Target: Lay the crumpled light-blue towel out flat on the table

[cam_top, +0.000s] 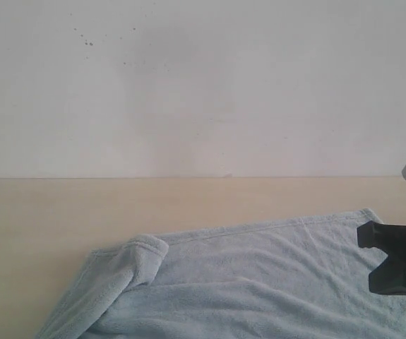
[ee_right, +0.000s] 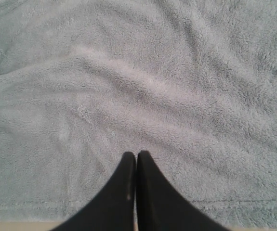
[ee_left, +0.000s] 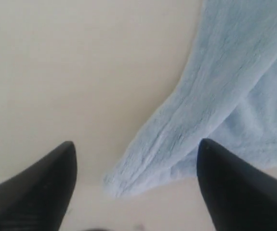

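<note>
The left gripper is open and empty. The towel has its folded-over corner between the jaws, on the table. The right gripper is shut above flat towel. Recommended: pinch the top layer only, then draw it outward.

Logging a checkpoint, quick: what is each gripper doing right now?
Left gripper: open, empty, over the fluffy light-blue towel's folded corner.
Right gripper: shut, holding nothing.

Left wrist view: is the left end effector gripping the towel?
No, the left end effector stands open, and the towel lies loose on the table between its jaws.
</note>
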Robot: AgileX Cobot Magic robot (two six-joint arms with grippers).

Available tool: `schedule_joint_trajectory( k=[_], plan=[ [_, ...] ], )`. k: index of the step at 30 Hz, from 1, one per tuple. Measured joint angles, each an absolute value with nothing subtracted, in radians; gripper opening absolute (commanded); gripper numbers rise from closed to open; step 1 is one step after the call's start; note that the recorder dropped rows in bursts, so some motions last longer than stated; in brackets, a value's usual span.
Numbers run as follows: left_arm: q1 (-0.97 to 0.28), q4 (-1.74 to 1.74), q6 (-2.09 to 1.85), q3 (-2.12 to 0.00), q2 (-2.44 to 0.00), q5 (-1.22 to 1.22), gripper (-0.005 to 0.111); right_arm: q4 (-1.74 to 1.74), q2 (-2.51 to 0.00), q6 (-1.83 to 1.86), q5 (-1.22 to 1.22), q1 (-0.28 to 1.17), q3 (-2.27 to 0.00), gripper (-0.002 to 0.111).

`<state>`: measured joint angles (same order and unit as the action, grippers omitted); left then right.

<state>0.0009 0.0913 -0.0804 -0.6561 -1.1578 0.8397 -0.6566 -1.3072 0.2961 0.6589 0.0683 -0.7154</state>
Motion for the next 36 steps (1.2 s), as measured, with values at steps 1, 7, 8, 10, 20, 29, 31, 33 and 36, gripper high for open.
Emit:
schedule_joint_trajectory(
  k=[1, 7, 8, 10, 20, 29, 31, 33, 36],
  plan=[
    [0.001, 0.146, -0.121, -0.656, -1.158, 0.791, 0.068, -0.661, -1.307, 0.298, 0.659, 0.068, -0.715, 0.0],
    [0.001, 0.725, -0.64, -0.66, -1.251, 0.571, 0.068, -0.689, -1.307, 0.306, 0.659, 0.068, -0.715, 0.0],
    [0.0, 0.85, -0.757, -0.675, -1.293, 0.559, 0.068, -0.696, -1.307, 0.309, 0.659, 0.068, -0.715, 0.0],
    [0.0, 0.978, -0.87, -0.714, -1.382, 0.558, 0.068, -0.702, -1.307, 0.313, 0.659, 0.068, -0.715, 0.0],
    [0.0, 0.886, -0.727, -1.285, -1.923, 0.812, 0.066, -0.71, -1.307, 0.334, 0.659, 0.068, -0.715, 0.0],
    [-0.01, 0.896, -0.717, -1.471, -2.193, 1.025, 0.064, -0.714, -1.307, 0.338, 0.657, 0.068, -0.715, 0.0],
    [-0.022, 0.873, -0.721, -1.477, -2.214, 1.026, 0.064, -0.718, -1.307, 0.338, 0.657, 0.068, -0.715, 0.0],
    [-0.038, 0.836, -0.724, -1.481, -2.224, 1.02, 0.064, -0.718, -1.307, 0.338, 0.657, 0.068, -0.715, 0.0],
    [-0.059, 0.761, -0.704, -1.484, -2.226, 0.995, 0.058, -0.718, -1.307, 0.338, 0.657, 0.068, -0.715, 0.0]
  ],
)
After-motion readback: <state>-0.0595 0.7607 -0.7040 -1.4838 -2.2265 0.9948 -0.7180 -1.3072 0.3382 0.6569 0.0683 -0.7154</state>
